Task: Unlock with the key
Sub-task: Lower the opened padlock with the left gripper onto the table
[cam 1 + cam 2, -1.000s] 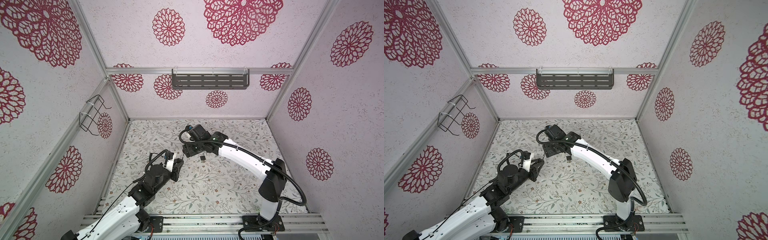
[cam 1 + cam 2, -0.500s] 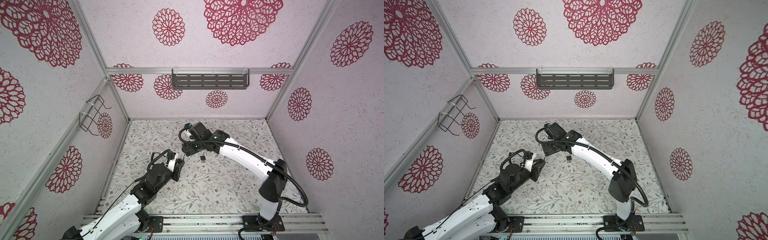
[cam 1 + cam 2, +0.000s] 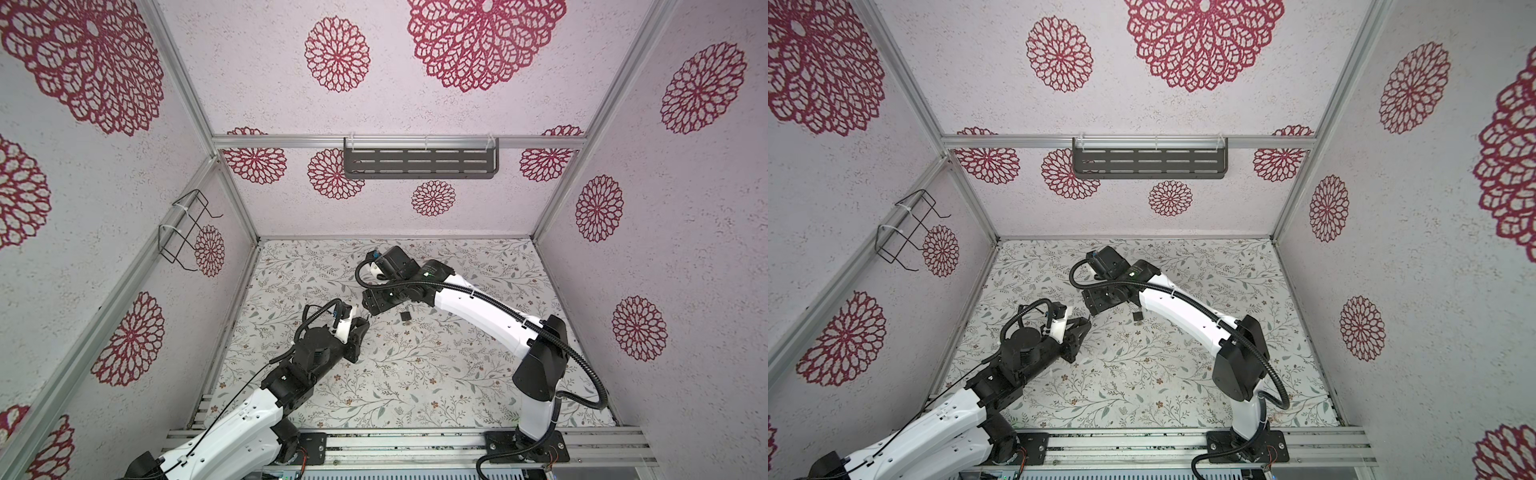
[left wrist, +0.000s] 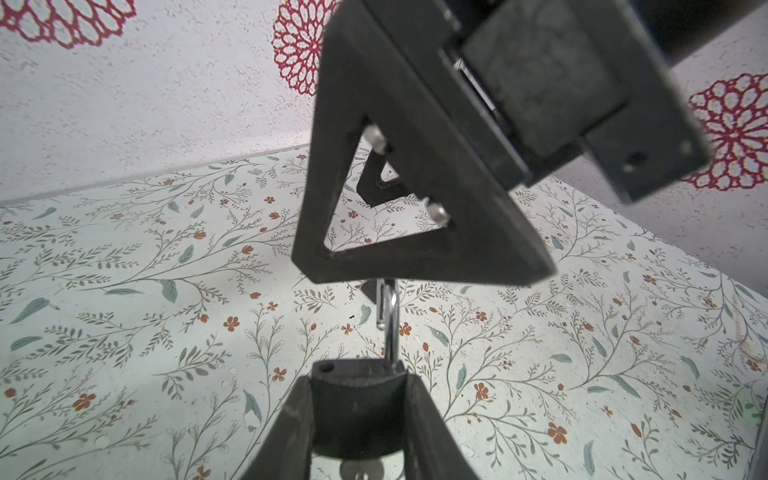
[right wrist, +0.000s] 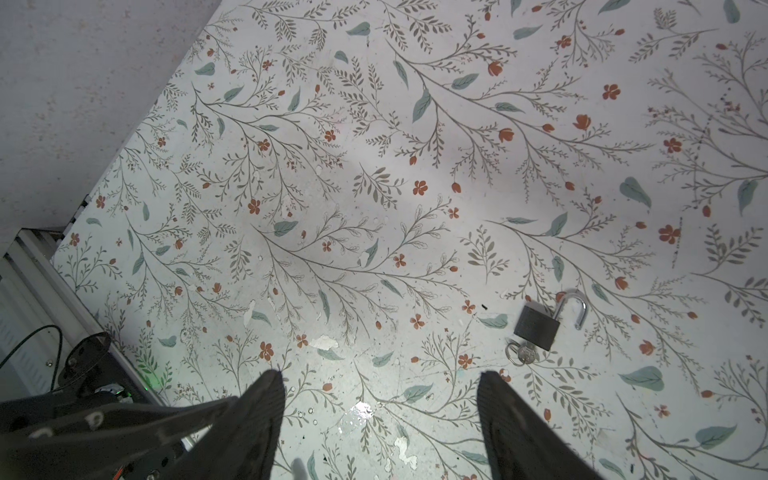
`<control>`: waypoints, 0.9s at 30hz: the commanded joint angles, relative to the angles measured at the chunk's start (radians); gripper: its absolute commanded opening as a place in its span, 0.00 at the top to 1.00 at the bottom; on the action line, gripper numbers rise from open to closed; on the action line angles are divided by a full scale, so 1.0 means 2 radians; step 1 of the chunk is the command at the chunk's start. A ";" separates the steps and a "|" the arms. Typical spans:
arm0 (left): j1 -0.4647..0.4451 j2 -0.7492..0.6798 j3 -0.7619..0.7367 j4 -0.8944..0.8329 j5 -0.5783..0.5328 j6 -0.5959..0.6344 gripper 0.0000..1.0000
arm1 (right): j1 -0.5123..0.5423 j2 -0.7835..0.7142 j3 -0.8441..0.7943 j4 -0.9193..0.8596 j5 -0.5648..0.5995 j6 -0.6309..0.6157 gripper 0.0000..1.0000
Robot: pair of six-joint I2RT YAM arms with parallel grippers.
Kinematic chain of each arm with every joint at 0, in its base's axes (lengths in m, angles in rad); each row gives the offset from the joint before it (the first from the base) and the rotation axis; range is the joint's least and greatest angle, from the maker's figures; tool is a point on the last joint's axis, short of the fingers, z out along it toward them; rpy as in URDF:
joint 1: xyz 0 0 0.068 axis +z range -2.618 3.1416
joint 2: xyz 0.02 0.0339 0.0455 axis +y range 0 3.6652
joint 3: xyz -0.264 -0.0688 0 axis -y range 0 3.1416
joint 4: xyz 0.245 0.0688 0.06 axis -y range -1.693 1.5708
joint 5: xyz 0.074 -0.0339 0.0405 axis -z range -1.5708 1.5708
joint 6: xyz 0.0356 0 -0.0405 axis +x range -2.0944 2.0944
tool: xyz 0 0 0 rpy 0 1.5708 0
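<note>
Your left gripper (image 4: 358, 386) is clamped on a dark padlock (image 4: 357, 419), its shackle (image 4: 390, 320) sprung open; only the left wrist view shows this. Your right gripper (image 5: 380, 386) gapes empty. A second padlock (image 5: 536, 328) lies open on the table (image 5: 374, 166) with the key (image 5: 524, 354) at its base. Both top views show only a dark speck (image 3: 405, 318) (image 3: 1137, 316) near frame centre.

Both arms wear glossy white shells on my screen, the left arm (image 3: 232, 428) and the right arm (image 3: 478, 307), with matte black housings at each joint. A ribbed black conduit (image 3: 589, 369) runs along the right one (a tiny green light (image 3: 428, 274) glows near its wrist, upper middle of frame). A black cable loop (image 3: 306, 309) crowns the left wrist. The right gripper (image 5: 378, 376) has dark, finely ridged fingers (image 5: 266, 415), and silver screws (image 4: 376, 133) stud its triangular frame.
</note>
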 commanded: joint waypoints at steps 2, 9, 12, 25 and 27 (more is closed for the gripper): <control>-0.002 -0.012 -0.006 0.032 -0.008 0.015 1.00 | -0.008 -0.023 -0.010 -0.009 -0.017 -0.012 0.24; -0.002 -0.015 -0.006 0.033 -0.009 0.015 1.00 | -0.012 -0.046 -0.040 0.010 -0.044 -0.008 0.24; -0.002 -0.012 -0.005 0.034 -0.017 0.015 1.00 | -0.013 -0.055 -0.050 0.013 -0.043 -0.002 0.24; 0.010 0.081 0.036 -0.039 -0.089 -0.076 1.00 | -0.068 -0.141 -0.206 0.088 0.049 0.037 0.19; 0.015 0.121 0.056 -0.055 -0.094 -0.104 1.00 | -0.087 -0.161 -0.251 0.121 0.048 0.053 0.19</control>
